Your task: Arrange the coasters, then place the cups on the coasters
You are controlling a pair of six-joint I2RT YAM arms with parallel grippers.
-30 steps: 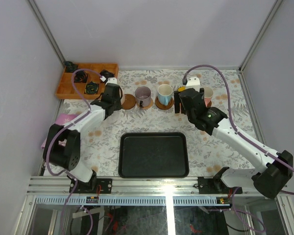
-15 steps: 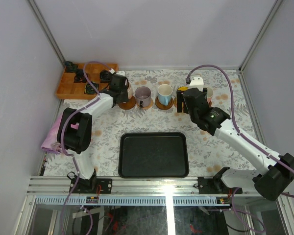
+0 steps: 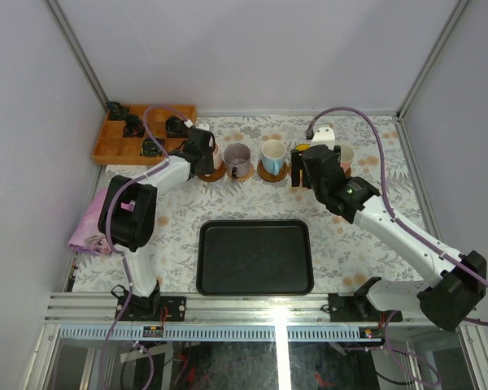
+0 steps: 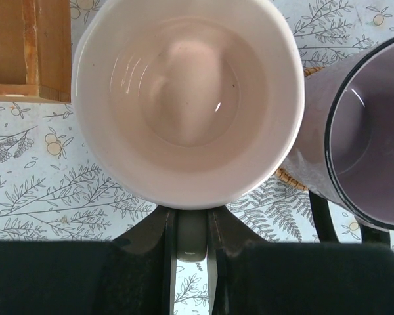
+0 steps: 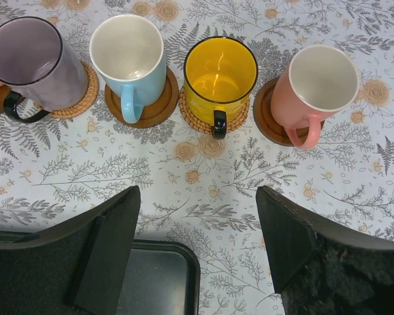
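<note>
Several cups stand in a row at the back on round brown coasters: mauve cup (image 5: 33, 62), light blue cup (image 5: 128, 52), yellow cup (image 5: 220, 72), salmon cup (image 5: 318, 85). My left gripper (image 4: 192, 220) is shut on the handle (image 4: 192, 239) of the peach-pink cup (image 4: 187, 98), which sits over the leftmost dark coaster (image 3: 214, 173), right beside the mauve cup (image 4: 361, 138). I cannot tell whether it rests on it. My right gripper (image 5: 197, 197) is open and empty above the table, in front of the row.
A black tray (image 3: 254, 257) lies at the front middle, its corner below my right gripper (image 5: 161, 279). A wooden compartment box (image 3: 114, 146) with small black objects stands at the back left. A pink cloth (image 3: 89, 227) lies at the left edge.
My left arm has swung right and back with the peach-pink cup, bringing it over the leftmost coaster, which was bare a second ago. The right arm has shifted only slightly.
</note>
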